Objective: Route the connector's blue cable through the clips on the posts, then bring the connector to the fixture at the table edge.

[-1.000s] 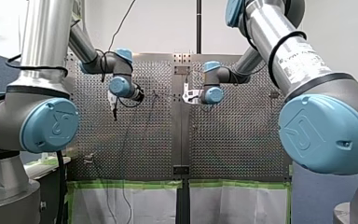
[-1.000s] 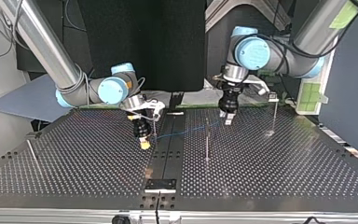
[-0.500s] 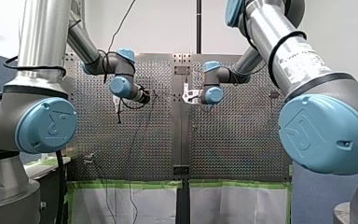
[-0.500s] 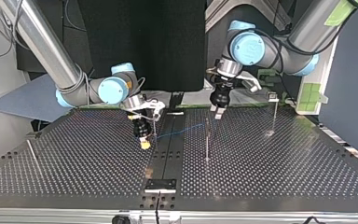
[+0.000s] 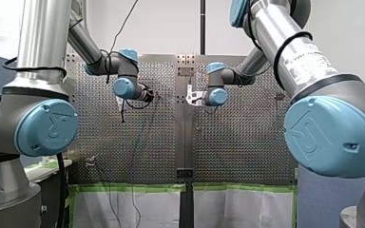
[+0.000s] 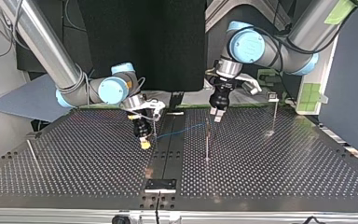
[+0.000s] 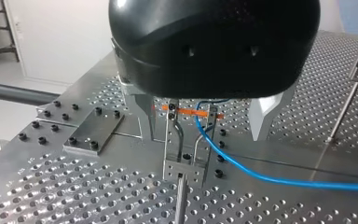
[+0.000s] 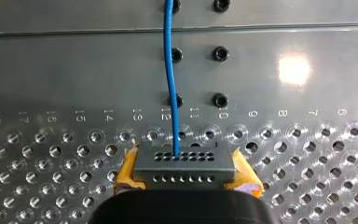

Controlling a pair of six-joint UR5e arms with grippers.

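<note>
My right gripper (image 8: 182,161) is shut on the grey connector (image 8: 182,164), which sits between its yellow pads (image 8: 127,171) just above the table. The blue cable (image 8: 169,70) leaves the connector and runs ahead across the centre plate. In the top view it (image 6: 179,130) stretches from my right gripper (image 6: 143,140) to the clip post (image 6: 207,140). My left gripper (image 7: 201,137) is open, its metal fingers (image 7: 265,114) on either side of the clip (image 7: 185,140), where the cable (image 7: 261,175) reaches the two prongs. In the top view my left gripper (image 6: 216,115) hovers just behind that post.
A second clip post (image 6: 274,114) stands toward the top view's right. A rod (image 6: 31,151) leans near its left edge. The fixture (image 6: 160,185) sits at the near table edge in the middle. A bolted plate (image 7: 93,133) lies beside my left gripper.
My left gripper has swung toward the top view's left and turned, ending behind the clip post. The cable's far end now stops at that post. My right arm has not moved.
</note>
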